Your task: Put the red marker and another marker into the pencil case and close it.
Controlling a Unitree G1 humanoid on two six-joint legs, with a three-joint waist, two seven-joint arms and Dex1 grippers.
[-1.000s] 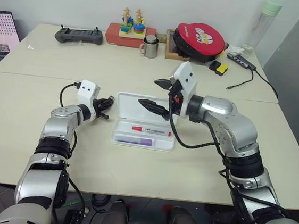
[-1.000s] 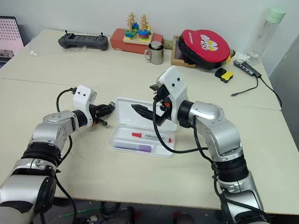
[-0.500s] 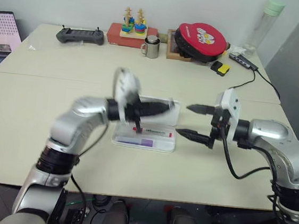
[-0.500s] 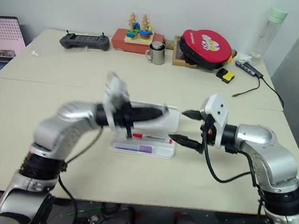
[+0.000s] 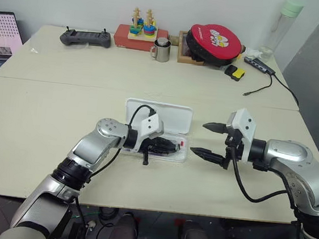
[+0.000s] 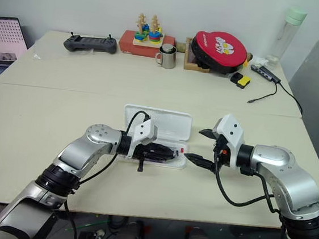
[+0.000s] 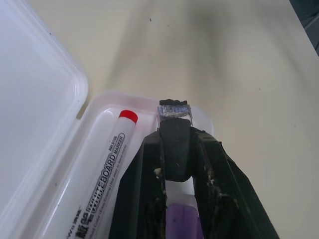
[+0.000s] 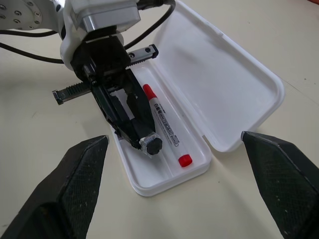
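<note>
The pencil case (image 8: 234, 94) lies open near the front middle of the table (image 5: 45, 119), with its lid laid flat on the far side of the tray. The red marker (image 8: 164, 124) lies lengthwise in the tray, on the side nearer the lid. The purple marker (image 7: 184, 221) lies in the same tray beside the red marker, on the side away from the lid; most of it is hidden under the left gripper.

The left gripper (image 8: 149, 144) reaches into the tray from the robot's left, pointing along the case. Its two black fingers (image 7: 174, 149) are nearly closed, directly above the purple marker. Whether the fingers touch the marker cannot be told.

The right gripper (image 5: 211, 141) hovers just beside the right end of the case, pointing toward it. Its fingers are spread wide apart and hold nothing.

At the far edge of the table stand a black controller (image 5: 85, 37), a wooden stacking toy (image 5: 140, 29), a metal mug (image 5: 160, 50), a red round pad (image 5: 213, 42) and a clear bottle (image 5: 280, 26).
</note>
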